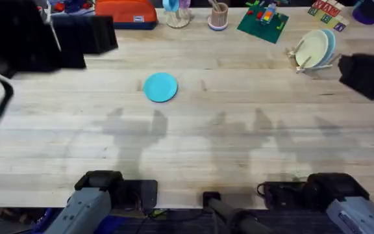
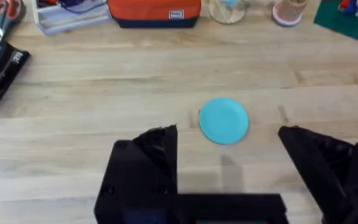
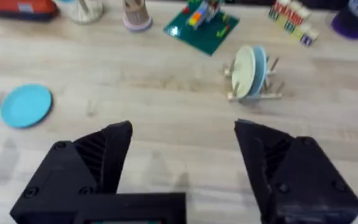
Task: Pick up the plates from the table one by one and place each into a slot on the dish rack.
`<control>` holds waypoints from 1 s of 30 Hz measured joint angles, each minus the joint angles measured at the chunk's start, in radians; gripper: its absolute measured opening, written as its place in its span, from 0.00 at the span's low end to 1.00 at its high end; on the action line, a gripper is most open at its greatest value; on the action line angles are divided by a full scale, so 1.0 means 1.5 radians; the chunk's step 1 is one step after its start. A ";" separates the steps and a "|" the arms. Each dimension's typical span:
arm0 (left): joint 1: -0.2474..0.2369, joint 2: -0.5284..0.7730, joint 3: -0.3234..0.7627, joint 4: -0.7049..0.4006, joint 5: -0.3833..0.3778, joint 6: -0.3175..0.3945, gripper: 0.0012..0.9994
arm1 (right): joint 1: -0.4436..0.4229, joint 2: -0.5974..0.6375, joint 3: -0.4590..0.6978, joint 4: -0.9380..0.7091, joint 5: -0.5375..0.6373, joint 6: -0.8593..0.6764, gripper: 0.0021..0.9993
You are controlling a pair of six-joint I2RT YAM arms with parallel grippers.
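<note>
Plates: your turquoise plate [image 1: 160, 87] is lying on the tabletop [image 1: 239, 136]; both your left hand [image 2: 229, 177] and right hand [image 3: 182, 162] are hanging open, empty.

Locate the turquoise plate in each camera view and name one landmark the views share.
Overhead: the turquoise plate lies flat on the table, left of centre.
Left wrist: the plate lies near the middle of the picture, beyond the open left gripper.
Right wrist: the plate sits at the left edge.
Shared landmark: the pencil cup at the table's far edge.
</note>
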 joint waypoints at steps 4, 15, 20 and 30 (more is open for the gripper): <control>0.000 0.090 0.092 -0.063 0.001 0.000 0.99 | 0.000 0.091 0.069 -0.053 0.000 -0.002 1.00; 0.000 0.231 0.196 -0.140 0.002 0.000 0.99 | 0.000 0.293 0.178 -0.123 0.000 -0.005 1.00; 0.000 0.251 0.196 -0.140 0.002 0.000 0.99 | 0.000 0.338 0.180 -0.122 0.000 -0.010 1.00; 0.000 0.252 0.196 -0.143 0.000 0.000 0.99 | 0.000 0.344 0.183 -0.122 0.000 -0.019 1.00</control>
